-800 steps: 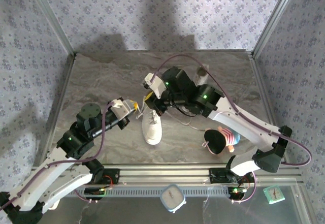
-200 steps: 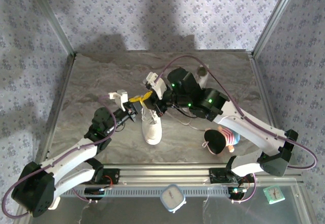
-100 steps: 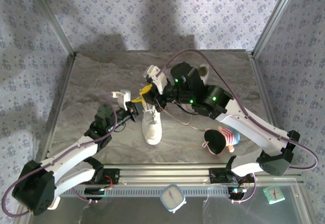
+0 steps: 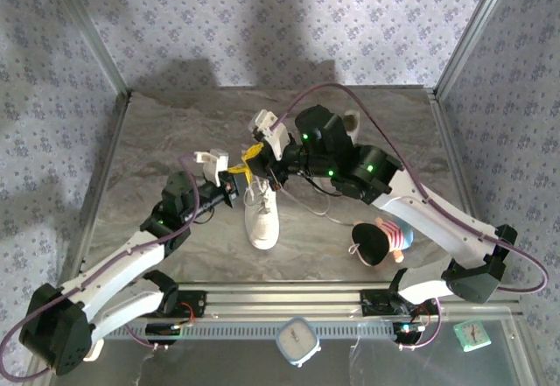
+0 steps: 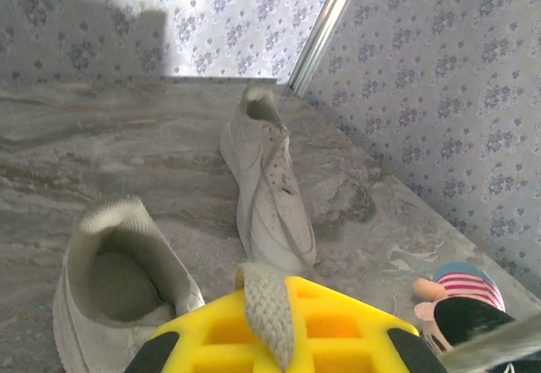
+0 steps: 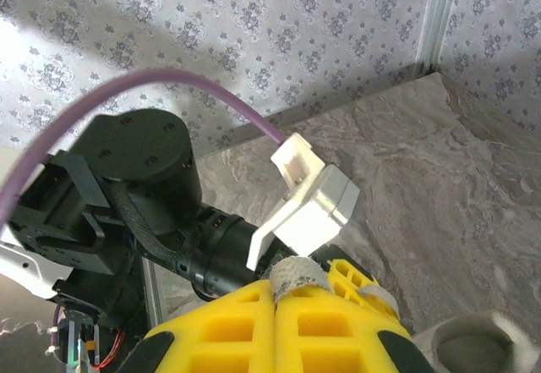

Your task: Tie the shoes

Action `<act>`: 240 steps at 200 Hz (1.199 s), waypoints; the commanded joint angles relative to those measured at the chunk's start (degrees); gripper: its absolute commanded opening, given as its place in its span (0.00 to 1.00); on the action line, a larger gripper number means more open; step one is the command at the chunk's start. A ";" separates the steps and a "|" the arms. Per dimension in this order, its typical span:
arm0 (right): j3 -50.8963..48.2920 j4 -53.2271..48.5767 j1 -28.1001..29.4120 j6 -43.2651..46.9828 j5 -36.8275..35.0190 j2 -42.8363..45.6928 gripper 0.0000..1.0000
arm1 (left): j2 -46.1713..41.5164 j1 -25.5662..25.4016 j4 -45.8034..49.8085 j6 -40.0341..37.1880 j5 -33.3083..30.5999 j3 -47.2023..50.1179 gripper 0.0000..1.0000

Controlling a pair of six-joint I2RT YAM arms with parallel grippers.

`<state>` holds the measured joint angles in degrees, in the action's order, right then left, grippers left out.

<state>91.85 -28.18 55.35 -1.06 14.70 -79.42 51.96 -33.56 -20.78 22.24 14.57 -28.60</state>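
One white shoe (image 4: 262, 218) lies mid-table, toe towards the arms; its heel opening (image 5: 118, 265) is close below the left wrist camera. The other shoe (image 5: 267, 183) lies farther right, its heel (image 4: 351, 122) poking out behind the right arm. My left gripper (image 4: 236, 177) hovers over the near shoe's top, its yellow jaws shut on a white lace (image 5: 269, 309). My right gripper (image 4: 259, 160) sits right beside it, shut on another lace end (image 6: 296, 270). The left gripper (image 6: 365, 284) with its lace is slightly nearer the front than the right one.
A black-and-pink plush toy (image 4: 378, 241) lies right of the near shoe, also at the lower right (image 5: 463, 301) in the left wrist view. Metal-framed patterned walls (image 4: 455, 62) close in the marble table (image 4: 175, 141). A loose lace (image 4: 324, 213) trails between shoe and toy.
Both grippers have edged a little towards the far side above the near shoe, staying shut on the laces and close together. The shoes have not moved.
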 commanded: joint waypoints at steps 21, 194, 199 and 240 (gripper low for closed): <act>1.30 0.41 -0.20 0.01 3.31 -2.47 0.00 | -1.19 -0.24 7.93 -6.74 1.07 -5.55 0.00; -4.70 4.53 -3.31 -2.71 4.53 0.24 0.00 | 8.37 -0.22 18.42 -15.46 0.81 -12.94 0.00; -4.82 4.65 -3.41 -2.78 4.54 0.43 0.00 | 8.54 -0.20 18.65 -15.97 0.65 -13.20 0.00; -5.53 5.48 -4.30 -3.44 5.51 0.93 0.00 | 10.93 -0.38 23.88 -21.18 -0.23 -17.28 0.00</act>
<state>87.09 -24.77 51.53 -3.16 18.52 -80.09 61.58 -33.56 -0.58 5.65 14.50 -42.02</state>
